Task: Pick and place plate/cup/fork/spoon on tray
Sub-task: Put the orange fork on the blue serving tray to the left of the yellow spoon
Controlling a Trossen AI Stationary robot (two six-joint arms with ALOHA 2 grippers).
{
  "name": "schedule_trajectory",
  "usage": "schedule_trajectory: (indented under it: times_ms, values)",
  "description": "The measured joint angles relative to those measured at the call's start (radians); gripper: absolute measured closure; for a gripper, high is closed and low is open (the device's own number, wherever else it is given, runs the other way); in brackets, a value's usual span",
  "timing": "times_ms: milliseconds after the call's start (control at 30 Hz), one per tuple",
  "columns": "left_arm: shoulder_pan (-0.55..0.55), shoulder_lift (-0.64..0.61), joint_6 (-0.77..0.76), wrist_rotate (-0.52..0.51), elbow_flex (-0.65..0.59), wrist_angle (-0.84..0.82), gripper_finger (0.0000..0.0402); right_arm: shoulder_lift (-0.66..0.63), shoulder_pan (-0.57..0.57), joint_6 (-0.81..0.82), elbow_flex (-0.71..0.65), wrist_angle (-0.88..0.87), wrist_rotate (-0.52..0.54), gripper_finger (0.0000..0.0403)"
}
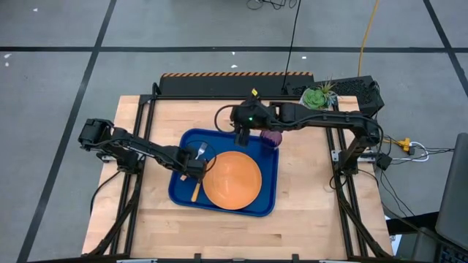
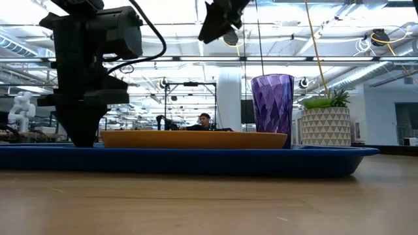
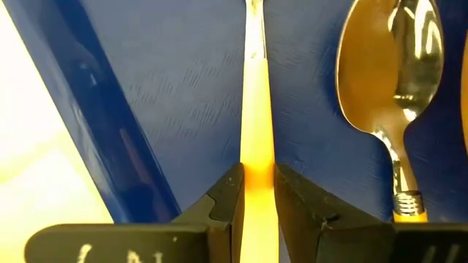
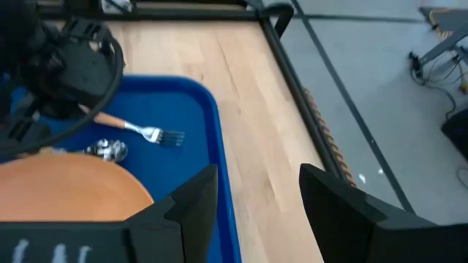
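The blue tray (image 1: 189,140) lies mid-table with the orange plate (image 1: 231,180) on its right part. The purple cup (image 1: 271,136) stands at the tray's far right corner and also shows in the low view (image 2: 272,108). The fork (image 4: 150,134) and the spoon (image 3: 391,80) lie side by side on the tray's left part, the spoon nearer the plate. My left gripper (image 1: 194,169) is down at the tray, shut on the fork's orange handle. My right gripper (image 4: 256,183) is open and empty, high over the tray's far edge (image 1: 240,137), left of the cup. My left gripper pinches the fork's slim orange handle (image 3: 257,157) between its two fingers, one on each long side. The fingers come from above, pointing down, and lie across the handle. The fork lies about level at the tray's floor, its tines (image 4: 170,136) toward the table's far edge.
A white pot with a green succulent (image 1: 316,97) stands on the table at the far right, beyond the cup. Bare wooden table shows left, right and near of the tray. A person shows far off in the room in the low view (image 2: 205,121).
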Motion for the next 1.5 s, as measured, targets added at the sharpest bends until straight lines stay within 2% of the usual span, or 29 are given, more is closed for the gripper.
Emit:
schedule_trajectory:
  times_ms: [500, 700, 833, 1167, 1500]
  values:
    - [-0.058, 0.0, -0.214, 0.002, 0.004, -0.014, 0.033, 0.001, 0.0, -0.109, 0.0, 0.031, -0.003, 0.0218]
    - [-0.1, 0.0, -0.285, -0.012, 0.084, -0.116, 0.033, 0.001, 0.0, -0.152, 0.0, 0.021, -0.004, 0.0218]
    - [-0.111, 0.0, -0.307, -0.017, 0.118, -0.159, 0.0331, 0.001, 0.0, -0.156, 0.0, -0.001, -0.004, 0.0218]
    - [-0.114, 0.0, -0.333, -0.018, 0.117, -0.161, 0.033, 0.001, 0.0, -0.143, 0.0, -0.068, -0.008, 0.0218]
    - [-0.098, 0.0, -0.27, -0.122, 0.117, -0.176, 0.033, 0.001, 0.0, -0.124, 0.0, -0.067, -0.008, 0.0218]
